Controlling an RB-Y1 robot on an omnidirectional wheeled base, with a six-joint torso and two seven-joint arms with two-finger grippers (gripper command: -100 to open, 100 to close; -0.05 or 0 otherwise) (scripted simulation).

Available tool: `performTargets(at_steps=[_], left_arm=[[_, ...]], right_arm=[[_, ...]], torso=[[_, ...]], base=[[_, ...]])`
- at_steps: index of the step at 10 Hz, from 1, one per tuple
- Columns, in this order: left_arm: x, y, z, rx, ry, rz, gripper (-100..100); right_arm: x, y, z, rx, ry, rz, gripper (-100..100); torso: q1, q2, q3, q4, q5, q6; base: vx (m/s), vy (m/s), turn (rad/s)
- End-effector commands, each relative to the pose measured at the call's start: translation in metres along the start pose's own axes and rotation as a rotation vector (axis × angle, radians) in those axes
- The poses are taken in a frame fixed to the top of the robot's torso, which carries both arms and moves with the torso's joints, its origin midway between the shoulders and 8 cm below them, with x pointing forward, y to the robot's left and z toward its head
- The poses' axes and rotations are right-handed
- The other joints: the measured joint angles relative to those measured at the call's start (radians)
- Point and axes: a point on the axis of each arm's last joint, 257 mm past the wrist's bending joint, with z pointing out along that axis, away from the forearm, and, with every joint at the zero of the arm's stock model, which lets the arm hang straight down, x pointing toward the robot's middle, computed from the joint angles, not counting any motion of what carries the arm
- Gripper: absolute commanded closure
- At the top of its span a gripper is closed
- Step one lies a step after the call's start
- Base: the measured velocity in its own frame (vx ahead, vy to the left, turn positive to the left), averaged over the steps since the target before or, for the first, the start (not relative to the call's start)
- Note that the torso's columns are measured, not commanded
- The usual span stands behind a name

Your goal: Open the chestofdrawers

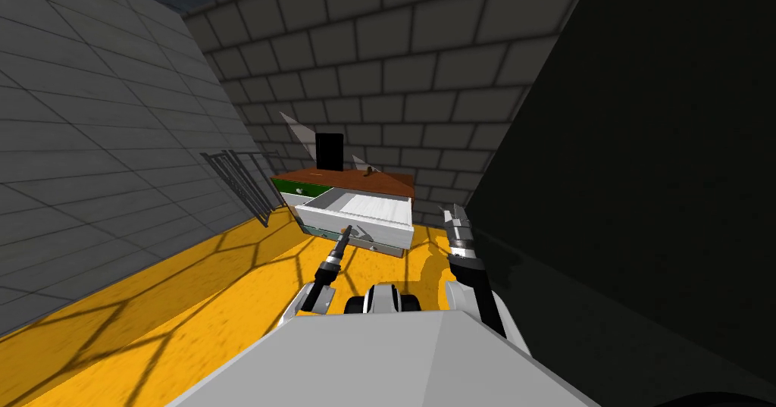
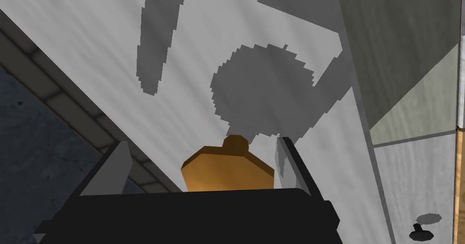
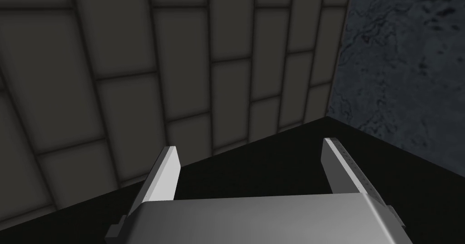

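Matt white with faint streaky grain is seen on the drawer front (image 2: 113, 50), its knob (image 2: 229, 168) is done in smooth orange-brown, and the chest top (image 1: 383, 177) is shown as reddish-brown wood.

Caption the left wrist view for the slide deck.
White drawer front close up, left jaws open either side of its orange-brown knob.

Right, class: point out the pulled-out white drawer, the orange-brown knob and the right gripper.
pulled-out white drawer (image 1: 371, 207): head view, its inner floor.
orange-brown knob (image 2: 228, 168): left wrist view, its broad head.
right gripper (image 3: 249, 144): right wrist view, midway between fingertips.
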Motion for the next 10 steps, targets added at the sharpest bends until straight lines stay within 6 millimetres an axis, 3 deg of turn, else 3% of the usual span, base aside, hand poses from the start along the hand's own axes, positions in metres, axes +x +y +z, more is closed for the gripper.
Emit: performTargets(at_steps=[1,3,4,5,10], left_arm=[[-0.009,-0.008,0.019,0.0,-0.001,0.0,-100],[-0.017,-0.014,0.033,0.0,-0.002,0.001,-100],[-0.008,-0.002,0.024,-0.029,0.006,-0.004,-100],[-0.007,0.001,0.023,-0.039,0.008,-0.005,0],[-0.005,0.01,0.018,-0.063,0.013,-0.006,0]], right_arm=[[0.0,0.0,0.0,0.0,0.0,0.0,0],[0.0,0.0,0.0,0.0,0.0,0.0,0],[0.0,0.0,0.0,0.0,0.0,0.0,0],[0.0,0.0,0.0,0.0,0.0,0.0,0],[0.0,0.0,0.0,0.0,0.0,0.0,0]], torso=[[-0.001,0.003,0.001,0.002,-0.001,0.0],[-0.003,0.005,0.002,0.007,-0.004,-0.002],[-0.004,0.008,0.004,0.009,-0.005,-0.001],[-0.004,0.006,0.003,0.006,-0.004,-0.001],[-0.001,-0.002,-0.001,-0.001,0.0,0.0]], base=[[-0.065,-0.006,-0.012],[-0.066,-0.009,0.002],[-0.021,0.004,-0.001],[0.0,0.0,0.0],[0.0,0.0,0.0]])
